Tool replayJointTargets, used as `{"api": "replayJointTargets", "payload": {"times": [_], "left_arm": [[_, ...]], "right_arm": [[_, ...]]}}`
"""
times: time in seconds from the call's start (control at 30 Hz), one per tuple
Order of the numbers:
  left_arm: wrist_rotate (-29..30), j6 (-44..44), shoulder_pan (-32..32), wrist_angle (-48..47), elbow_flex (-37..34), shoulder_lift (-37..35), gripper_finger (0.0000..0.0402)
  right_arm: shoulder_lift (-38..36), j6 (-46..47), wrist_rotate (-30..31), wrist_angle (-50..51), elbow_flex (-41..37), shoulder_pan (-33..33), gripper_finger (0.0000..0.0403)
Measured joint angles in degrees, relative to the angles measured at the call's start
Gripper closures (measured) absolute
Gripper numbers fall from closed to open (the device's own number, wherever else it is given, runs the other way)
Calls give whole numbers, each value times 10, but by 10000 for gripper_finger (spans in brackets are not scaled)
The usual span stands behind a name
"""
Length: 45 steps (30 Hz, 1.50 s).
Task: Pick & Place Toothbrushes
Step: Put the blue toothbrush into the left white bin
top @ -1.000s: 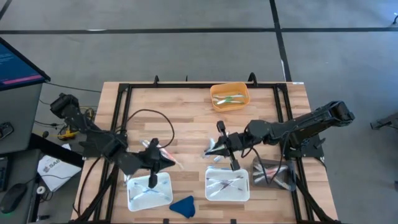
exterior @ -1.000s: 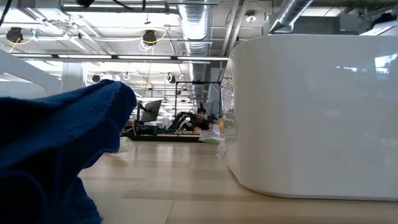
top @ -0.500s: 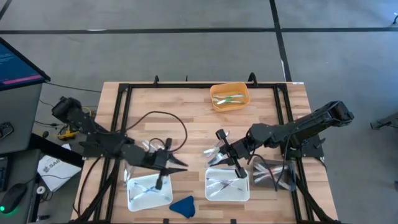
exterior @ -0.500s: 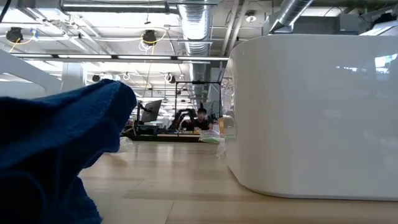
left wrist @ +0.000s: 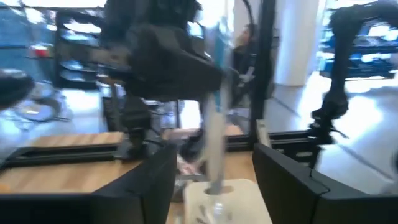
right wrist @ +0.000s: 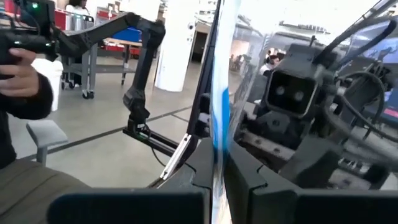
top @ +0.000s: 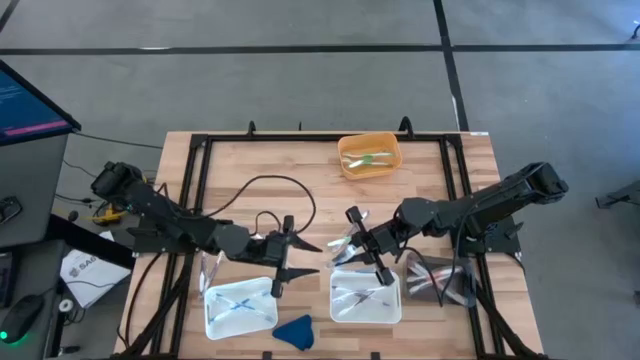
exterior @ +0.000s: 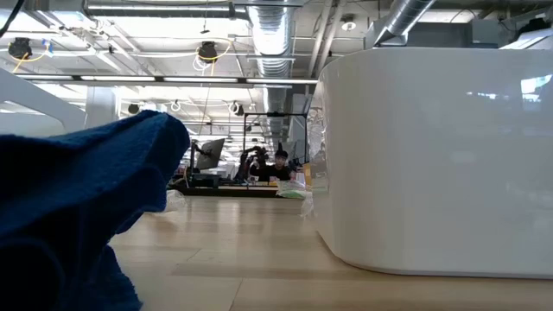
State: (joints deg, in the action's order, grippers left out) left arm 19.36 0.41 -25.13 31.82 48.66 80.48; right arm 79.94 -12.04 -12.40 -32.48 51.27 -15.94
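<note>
My right gripper (top: 352,243) is shut on a clear plastic bag of toothbrushes, seen edge-on. It holds the bag above the right white tray (top: 365,298), where more toothbrushes lie. My left gripper (top: 290,262) stands open and level just left of it, facing it. In the left wrist view its fingers stand either side of the held bag (left wrist: 213,130), short of it. The left white tray (top: 240,307) holds crossed blue toothbrushes. The orange bin (top: 370,156) at the far side holds a few more. My right gripper pinches the bag between its two fingers, which lie level and across the bag (right wrist: 216,163). The bag stands roughly upright and is lifted clear, its lower end (left wrist: 214,183) over the right tray. Which part of its length is gripped I cannot tell.
A blue cloth (top: 293,330) lies at the near edge between the trays and fills the left of the low view (exterior: 78,199). A clear bag (top: 440,280) sits right of the right tray. A black cable (top: 270,185) loops over the table's middle.
My left gripper has moved from above the left tray toward the table's right, up to my right gripper. It has tipped from a slant to level and has opened about halfway. My right gripper has kept its hold and its place.
</note>
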Motion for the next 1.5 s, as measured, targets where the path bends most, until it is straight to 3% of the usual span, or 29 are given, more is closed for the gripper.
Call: {"api": "replayJointTargets", "payload": {"times": [0.17, 0.67, 0.87, 1.17, 1.5], "left_arm": [[-48, -20, 20, 30, 0, 22, 186], [-53, -24, 24, 51, 0, 48, 197], [-53, -39, 23, 45, 0, 48, 248], [-50, -39, 23, 43, 0, 48, 380], [-6, -60, 6, 38, 0, 48, 385]], "right_arm": [[0, -6, 3, -4, 0, 0, 393], [68, -1, 5, -23, 31, 16, 389], [68, 1, 5, -22, 31, 15, 389], [68, 3, 5, -16, 31, 15, 378], [68, 14, 24, -12, 31, 15, 294]]}}
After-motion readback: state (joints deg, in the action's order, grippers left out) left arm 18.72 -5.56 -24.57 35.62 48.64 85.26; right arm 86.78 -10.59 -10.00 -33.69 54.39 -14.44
